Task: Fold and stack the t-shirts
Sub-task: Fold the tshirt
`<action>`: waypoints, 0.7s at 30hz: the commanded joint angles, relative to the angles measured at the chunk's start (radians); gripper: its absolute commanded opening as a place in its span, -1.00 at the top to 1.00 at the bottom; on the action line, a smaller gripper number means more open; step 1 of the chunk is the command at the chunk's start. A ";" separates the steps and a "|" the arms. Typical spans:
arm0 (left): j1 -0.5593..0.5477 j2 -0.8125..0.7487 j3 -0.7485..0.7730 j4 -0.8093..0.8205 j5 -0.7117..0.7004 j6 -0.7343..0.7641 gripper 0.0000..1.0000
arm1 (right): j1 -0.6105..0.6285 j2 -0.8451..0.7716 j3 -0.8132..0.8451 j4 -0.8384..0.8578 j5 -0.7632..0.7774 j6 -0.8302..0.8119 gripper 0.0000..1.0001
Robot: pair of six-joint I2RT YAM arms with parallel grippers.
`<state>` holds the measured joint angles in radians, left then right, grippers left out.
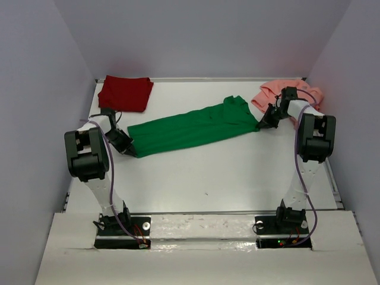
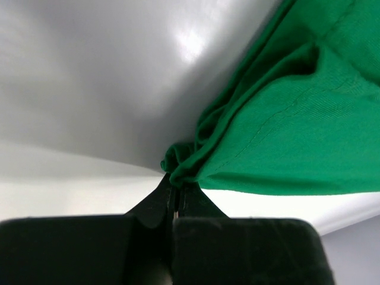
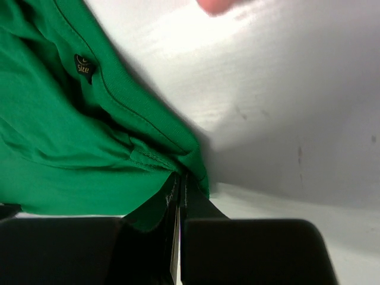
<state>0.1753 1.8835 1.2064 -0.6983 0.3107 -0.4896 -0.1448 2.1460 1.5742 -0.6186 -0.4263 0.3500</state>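
Observation:
The bright green t-shirt [image 1: 190, 129] is stretched in a long band across the middle of the white table [image 1: 208, 178]. My left gripper [image 1: 131, 152] is shut on its left end; the wrist view shows bunched green cloth [image 2: 285, 119] pinched at the fingertips [image 2: 176, 184]. My right gripper [image 1: 261, 126] is shut on the right end by the collar, where green cloth [image 3: 71, 130] with a small size label [image 3: 84, 66] runs into the closed jaws [image 3: 180, 181]. The dark red t-shirt [image 1: 125, 93] lies folded at the back left. The salmon pink t-shirt [image 1: 279, 95] is crumpled at the back right, partly behind the right arm.
Grey walls enclose the table on three sides. The left arm's upper link [image 1: 88, 155] and the right arm's upper link [image 1: 314, 138] stand over the side edges. Both bases [image 1: 122, 228] are at the near edge.

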 commanded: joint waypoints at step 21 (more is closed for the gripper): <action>-0.453 -0.487 -0.502 0.048 0.140 -0.363 1.00 | 0.076 0.394 0.607 -0.017 -0.012 0.073 1.00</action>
<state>-0.2310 1.4517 0.7246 -0.6373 0.4088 -0.7658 -0.0837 2.4760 2.0956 -0.6388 -0.4625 0.3916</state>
